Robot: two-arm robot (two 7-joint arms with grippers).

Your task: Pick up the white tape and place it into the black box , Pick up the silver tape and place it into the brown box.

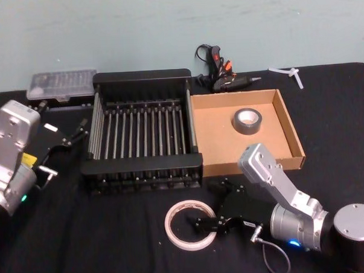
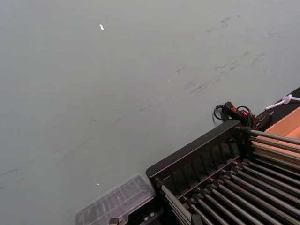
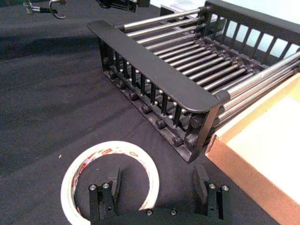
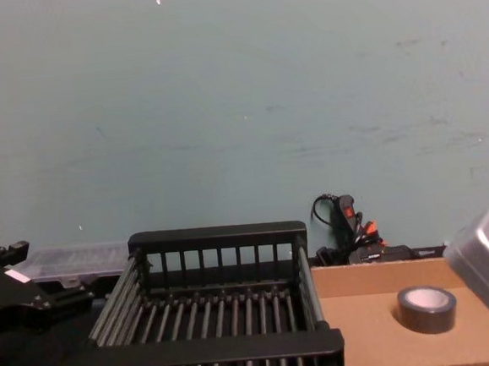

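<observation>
lying flat on the black cloth at the lower centre of the head view, the white tape [image 1: 189,225] sat just in front of the black box [image 1: 143,136], apart from it. the right gripper [image 1: 214,206] stood at the ring's right edge, fingers spread; in the right wrist view one fingertip [image 3: 114,180] hung over the ring's inner hole and the other lay outside the ring, nearer the crate's corner. whether either touched the tape could not be told. the silver tape [image 1: 248,121] rested flat on the floor of the brown box [image 1: 288,125], right of centre in the frame, beside the crate's right wall. the left gripper [image 1: 73,137] was held at the left of the frame, near the crate's left side, fingers parted and holding nothing.
</observation>
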